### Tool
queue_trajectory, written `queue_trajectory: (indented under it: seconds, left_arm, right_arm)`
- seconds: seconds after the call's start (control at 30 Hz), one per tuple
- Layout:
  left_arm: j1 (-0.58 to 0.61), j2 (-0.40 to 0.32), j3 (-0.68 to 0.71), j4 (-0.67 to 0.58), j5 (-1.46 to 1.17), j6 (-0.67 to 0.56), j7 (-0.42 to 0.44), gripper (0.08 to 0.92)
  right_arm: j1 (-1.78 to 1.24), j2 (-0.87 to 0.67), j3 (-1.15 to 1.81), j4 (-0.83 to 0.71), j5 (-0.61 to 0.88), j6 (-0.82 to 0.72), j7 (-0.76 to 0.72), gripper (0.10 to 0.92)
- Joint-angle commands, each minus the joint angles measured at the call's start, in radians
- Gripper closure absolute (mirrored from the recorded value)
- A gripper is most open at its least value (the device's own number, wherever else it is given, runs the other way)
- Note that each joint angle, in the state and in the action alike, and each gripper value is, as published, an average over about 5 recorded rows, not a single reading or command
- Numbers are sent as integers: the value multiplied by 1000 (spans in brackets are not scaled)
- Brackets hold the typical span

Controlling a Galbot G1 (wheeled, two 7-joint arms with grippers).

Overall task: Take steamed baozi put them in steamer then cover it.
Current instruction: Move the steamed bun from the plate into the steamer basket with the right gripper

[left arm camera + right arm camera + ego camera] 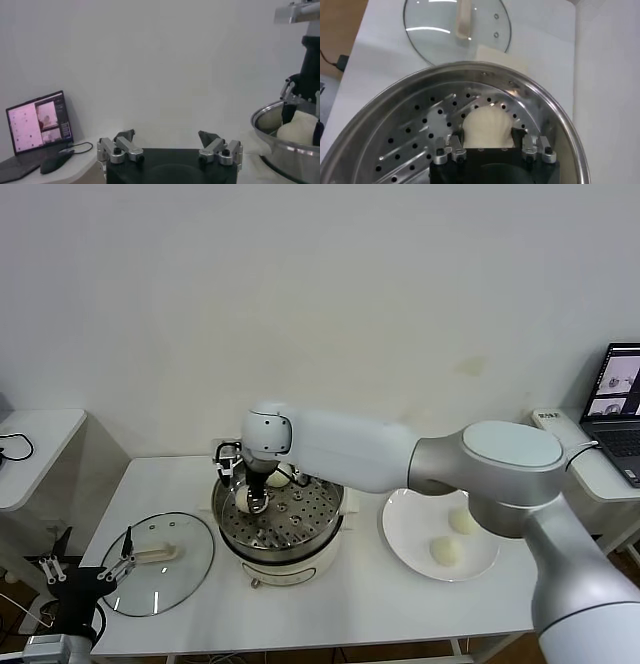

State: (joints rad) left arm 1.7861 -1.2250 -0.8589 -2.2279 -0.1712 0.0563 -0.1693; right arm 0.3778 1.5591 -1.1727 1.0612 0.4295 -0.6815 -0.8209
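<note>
The right gripper (487, 145) is clamping a baozi (487, 127) just above the steamer (232, 529) tray's nine-o'clock side; left gripper (170, 150) is idling open.

White table (380, 604) w/ steamer (285, 559), cover (160, 559), plate (410, 534).

Four small round off-white dough buns show: two on the flat white round plate (415, 539), at (446, 551) and (463, 521), and two in the round shiny stainless-steel steamer (330, 519), at (279, 478) and (245, 501). One round clear glass lid (160, 562) lies on the white surface (360, 604). Two open laptops are visible.
</note>
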Motion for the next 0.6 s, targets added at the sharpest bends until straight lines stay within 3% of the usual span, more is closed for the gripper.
queue_trajectory:
  seconds: [0.03, 0.13, 0.37, 0.6]
  left_arm:
    - [0, 0, -1, -1, 1, 0, 0, 177]
    - [-1, -1, -1, -1, 3, 0, -1, 177]
    - [5, -2, -5, -9, 6, -1, -1, 177]
    - [9, -2, -12, -15, 7, -1, -1, 177]
  right_arm:
    - [-11, 18, 1, -21, -7, -2, 3, 430]
    - [-16, 19, 6, -21, -7, 1, 6, 393]
    - [7, 6, 18, -4, -5, 11, -16, 222]
    - [116, -106, 13, 117, -5, 30, -117, 203]
